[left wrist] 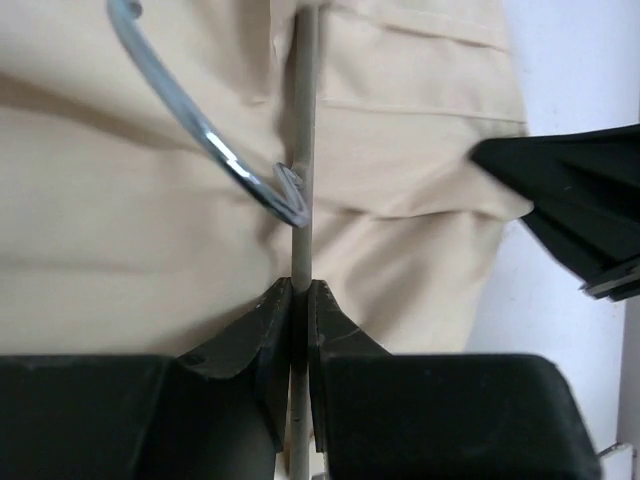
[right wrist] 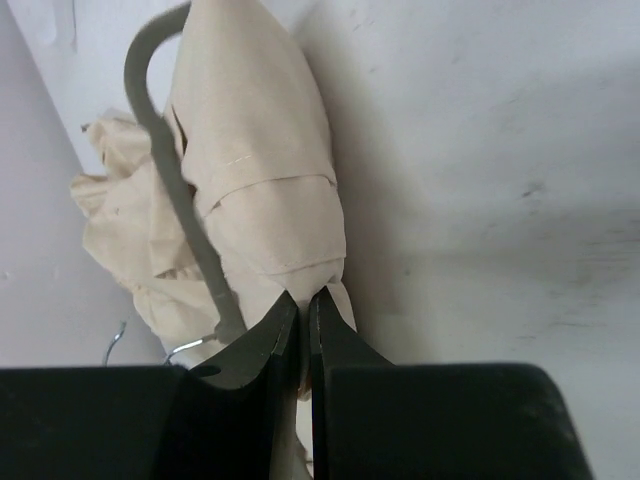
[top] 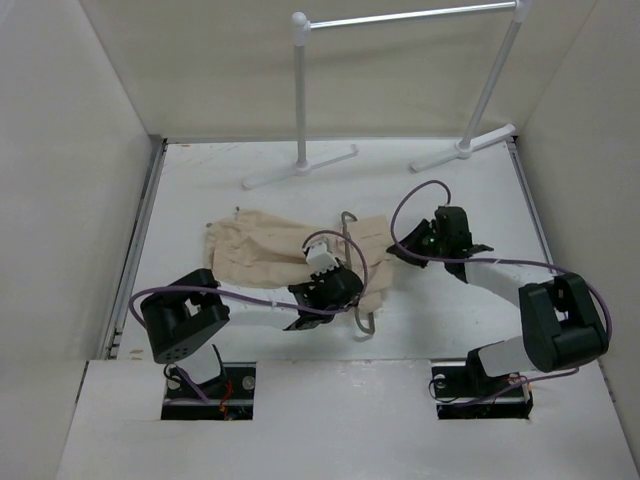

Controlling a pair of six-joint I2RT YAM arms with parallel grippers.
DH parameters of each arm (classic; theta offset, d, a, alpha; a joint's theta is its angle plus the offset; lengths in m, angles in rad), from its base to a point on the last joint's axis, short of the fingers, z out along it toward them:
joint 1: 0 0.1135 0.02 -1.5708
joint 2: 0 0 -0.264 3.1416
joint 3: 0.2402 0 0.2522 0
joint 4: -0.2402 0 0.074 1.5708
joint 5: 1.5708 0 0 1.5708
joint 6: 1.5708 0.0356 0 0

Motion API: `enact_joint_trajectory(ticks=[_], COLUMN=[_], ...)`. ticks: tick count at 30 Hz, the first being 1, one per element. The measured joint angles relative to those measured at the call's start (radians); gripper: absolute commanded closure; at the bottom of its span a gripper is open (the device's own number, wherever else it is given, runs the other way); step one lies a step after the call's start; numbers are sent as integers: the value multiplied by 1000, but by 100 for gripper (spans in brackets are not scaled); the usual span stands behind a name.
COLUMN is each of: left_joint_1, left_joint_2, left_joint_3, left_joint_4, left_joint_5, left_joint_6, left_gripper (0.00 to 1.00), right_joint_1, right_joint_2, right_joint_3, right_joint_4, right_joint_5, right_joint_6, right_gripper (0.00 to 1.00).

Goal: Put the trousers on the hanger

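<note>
The beige trousers lie crumpled in the middle of the table, with one folded end reaching right. The thin grey hanger lies across that end. My left gripper is shut on the hanger's bar; in the left wrist view the bar runs straight up from the closed jaws, with the metal hook curving over the cloth. My right gripper is shut on the trousers' right end; in the right wrist view the cloth is pinched at the jaws, the hanger beside it.
A white tubular garment rack stands at the back, with its feet on the table. White walls close the left and right sides. My right gripper's black body shows at the right of the left wrist view.
</note>
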Motion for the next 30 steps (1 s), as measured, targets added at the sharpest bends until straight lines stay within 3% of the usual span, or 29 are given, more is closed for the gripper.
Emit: enact_joint_trajectory(ticks=[8, 17, 28, 30], left_joint_1=[35, 126, 129, 133], left_joint_2=[-106, -354, -274, -276], left_joint_3=[-94, -196, -102, -77], left_joint_4=[-111, -237, -283, -308], left_joint_5=[-5, -20, -56, -65], left_joint_6=[1, 38, 193, 224], left_gripper=[100, 100, 100, 100], right_joint_1=[-77, -124, -117, -117], right_joint_2=[1, 23, 55, 54], right_joint_3=[31, 54, 54, 53], right_joint_4=[-50, -64, -74, -86], right_joint_5=[0, 14, 80, 90], right_joint_6=[0, -3, -14, -20], right_gripper=[95, 92, 90, 84])
